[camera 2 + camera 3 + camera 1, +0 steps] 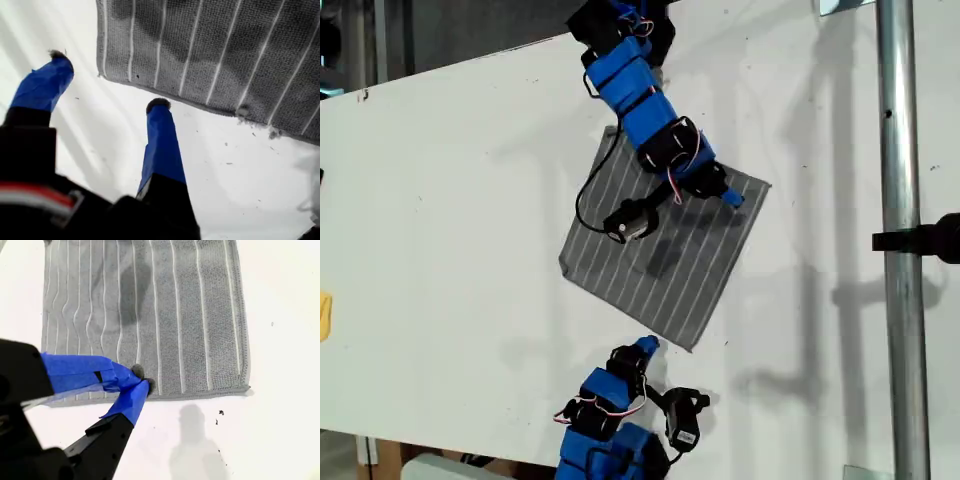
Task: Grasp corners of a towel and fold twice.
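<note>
The towel [690, 270] lies flat on the white table as a grey, white-striped square turned like a diamond. My first gripper [635, 350] is open on bare table just short of the towel's edge [225, 55], near one corner [100, 75]; in the exterior view it reaches in from the top beside the right-hand corner. My second gripper [732, 198] is shut, tips together, raised over the towel [175, 315] at its hemmed edge, some way from a corner [247, 388]. In the exterior view that arm comes from the bottom and hides none of the towel's corners.
A metal pole [900, 240] with a black clamp [930, 238] stands along the exterior view's right. A black cable [582, 200] loops from the upper arm over the towel. A yellow object [324, 315] shows at the exterior view's left edge. Lint specks [272, 132] dot the table.
</note>
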Tool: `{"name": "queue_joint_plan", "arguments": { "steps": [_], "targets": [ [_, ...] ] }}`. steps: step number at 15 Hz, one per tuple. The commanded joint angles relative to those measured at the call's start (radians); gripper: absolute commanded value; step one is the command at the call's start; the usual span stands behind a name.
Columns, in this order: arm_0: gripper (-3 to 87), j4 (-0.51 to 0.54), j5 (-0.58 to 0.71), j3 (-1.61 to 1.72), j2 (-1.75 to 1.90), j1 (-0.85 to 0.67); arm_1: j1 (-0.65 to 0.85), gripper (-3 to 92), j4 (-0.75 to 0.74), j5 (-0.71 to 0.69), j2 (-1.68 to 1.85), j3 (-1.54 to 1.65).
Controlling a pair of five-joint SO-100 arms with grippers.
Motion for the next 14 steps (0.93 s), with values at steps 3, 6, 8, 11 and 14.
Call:
{"name": "queue_joint_plan", "arguments": {
  "steps": [3, 6, 8, 11, 14],
  "targets": [
    [-2.7, -0.008, -0.002, -0.052, 0.003, 0.018, -0.051, 32.1, 0.017, 0.034, -0.133, -0.152],
    [-2.7, -0.011, -0.006, -0.046, 0.002, 0.023, -0.072, 31.4, 0.002, 0.055, -0.27, -0.227],
    [-2.7, -0.012, -0.011, -0.041, 0.0, 0.023, -0.069, 28.5, -0.043, 0.071, -0.342, -0.232],
    [-2.7, -0.015, -0.017, -0.037, 0.0, 0.028, -0.048, 5.9, -0.126, 0.067, -0.393, -0.232],
    [-2.6, -0.018, -0.029, -0.035, 0.0, 0.034, -0.037, -0.2, -0.184, 0.058, -0.397, -0.23]
  ]
}}
